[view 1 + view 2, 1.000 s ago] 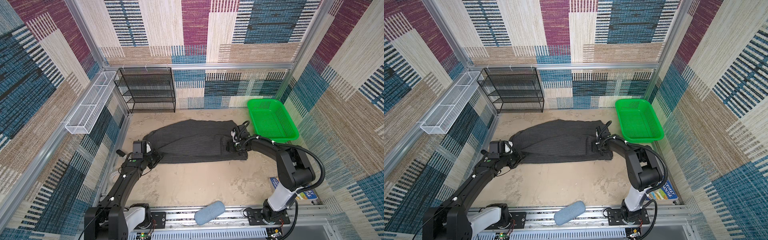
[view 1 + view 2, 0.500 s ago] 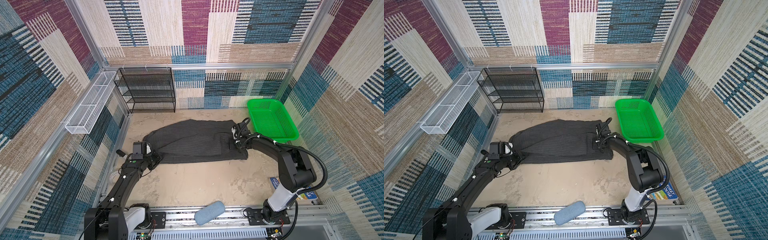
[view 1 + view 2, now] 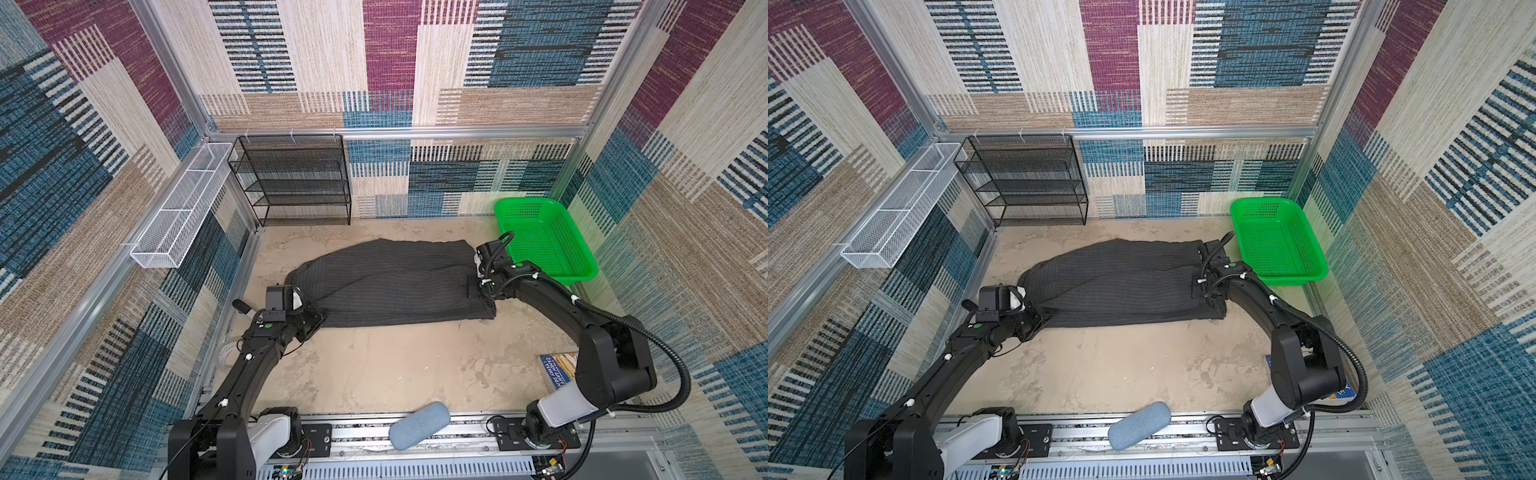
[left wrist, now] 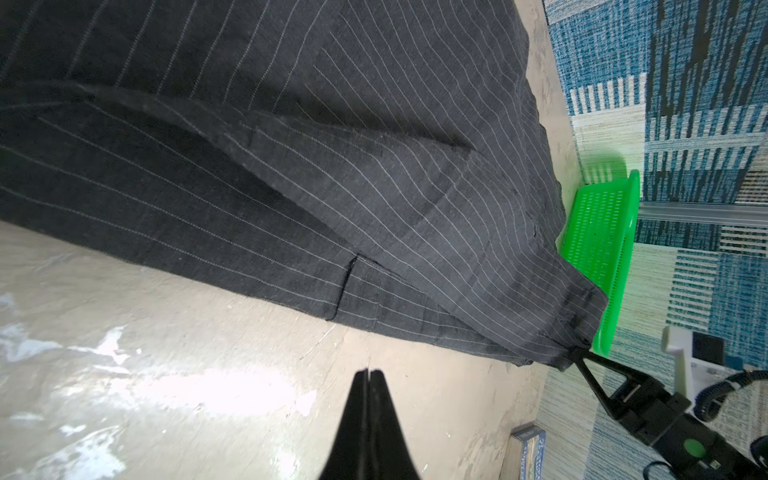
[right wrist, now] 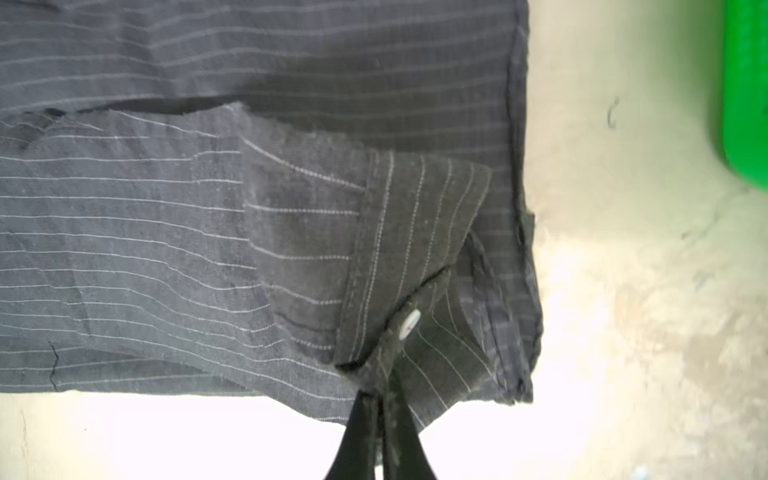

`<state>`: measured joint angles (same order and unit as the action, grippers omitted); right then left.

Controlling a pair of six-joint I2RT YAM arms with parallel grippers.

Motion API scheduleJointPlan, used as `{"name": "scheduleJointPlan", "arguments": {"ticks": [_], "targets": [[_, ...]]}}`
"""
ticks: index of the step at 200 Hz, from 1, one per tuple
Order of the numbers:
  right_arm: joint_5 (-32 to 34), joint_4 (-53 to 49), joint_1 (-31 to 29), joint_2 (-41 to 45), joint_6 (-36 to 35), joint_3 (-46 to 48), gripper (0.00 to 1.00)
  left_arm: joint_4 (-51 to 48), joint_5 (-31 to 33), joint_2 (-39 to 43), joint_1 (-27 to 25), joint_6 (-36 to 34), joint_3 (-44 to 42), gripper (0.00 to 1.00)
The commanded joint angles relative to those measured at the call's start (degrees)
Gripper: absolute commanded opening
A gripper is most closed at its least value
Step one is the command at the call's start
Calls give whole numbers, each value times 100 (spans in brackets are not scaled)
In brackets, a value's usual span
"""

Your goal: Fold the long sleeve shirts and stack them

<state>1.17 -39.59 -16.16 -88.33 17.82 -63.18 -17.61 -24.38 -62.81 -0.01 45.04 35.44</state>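
Both top views are showing the dark charcoal-grey pinstriped long sleeve shirt (image 3: 395, 286) lying flattened lengthwise across the middle of the mottled beige tabletop (image 3: 374, 365). The perforated green plastic basket (image 3: 540, 237) is sitting at its two o'clock. The right gripper (image 5: 380, 399) is clenching a woven cuff corner at the shirt's three o'clock end, beside a small white button (image 5: 409, 324). The left gripper (image 4: 368, 374), at eight o'clock, is pressing its jaws together on nothing.

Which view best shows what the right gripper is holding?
The right wrist view: the right gripper is shut on the shirt at its cuff edge, beside a white button. The left wrist view shows that pinch small and far off. In both top views the jaws are too small to read.
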Motion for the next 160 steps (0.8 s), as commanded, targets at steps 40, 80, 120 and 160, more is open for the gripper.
{"name": "scheduleJointPlan", "arguments": {"ticks": [40,80,120,160], "targets": [[301,409,-5,-682,328,307,35,-32,-77,-30,70,-130,123,0],[136,368,-80,-382,448,-209,56,-432,302,103,246,-333,514,0],[-69,606,-785,-358,693,-402,58,-116,45,-441,224,-184,815,0],[-209,1154,-1227,-625,1039,-539,58,322,199,-1002,-236,35,842,0]]}}
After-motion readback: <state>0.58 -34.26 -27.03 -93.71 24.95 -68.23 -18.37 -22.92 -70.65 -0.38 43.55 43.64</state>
